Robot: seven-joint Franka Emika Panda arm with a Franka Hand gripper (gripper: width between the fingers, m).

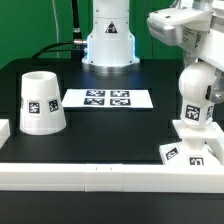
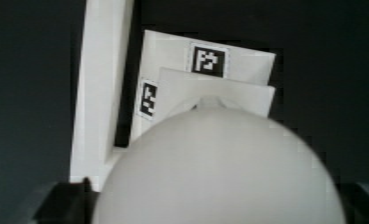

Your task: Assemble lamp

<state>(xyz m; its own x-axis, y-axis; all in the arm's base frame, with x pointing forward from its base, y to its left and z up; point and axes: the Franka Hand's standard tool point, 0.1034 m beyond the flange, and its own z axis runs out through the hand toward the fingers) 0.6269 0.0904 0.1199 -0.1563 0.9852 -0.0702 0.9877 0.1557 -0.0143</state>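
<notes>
- Lamp base [image 1: 188, 150] is the nearest part. It lies low at the exterior view's right, just behind the front border rail [image 1: 90, 176], with its square markers turned to the camera.
- On this base stands the bulb [image 1: 195, 100], upright, with its stem going down into the middle of the base. Whether the stem is fully seated I cannot tell.
- Above it, the gripper [image 1: 196, 66] comes down from the arm and its fingers are pressed against the round head of the bulb. In the wrist view the bulb [image 2: 207, 165] fills the space between the dark fingers, and the base [image 2: 234, 85] shows behind it.
- My judgement is that the bulb is now being joined to the base, and three things could go wrong:
  - If the stem is a little tilted, it may jam instead of going in.
  - Nothing holds the base, so a turn or a side push could drag it along or press it against the rail.
  - The head is smooth and round, so it may slip in the fingers.
- Farther back, at the exterior view's left, the shade [image 1: 42, 102] stands on the table with its narrow end up, well apart from the base and not yet mounted.
- Behind the shade, the marker board [image 1: 107, 98] lies flat near the middle of the table.
</notes>
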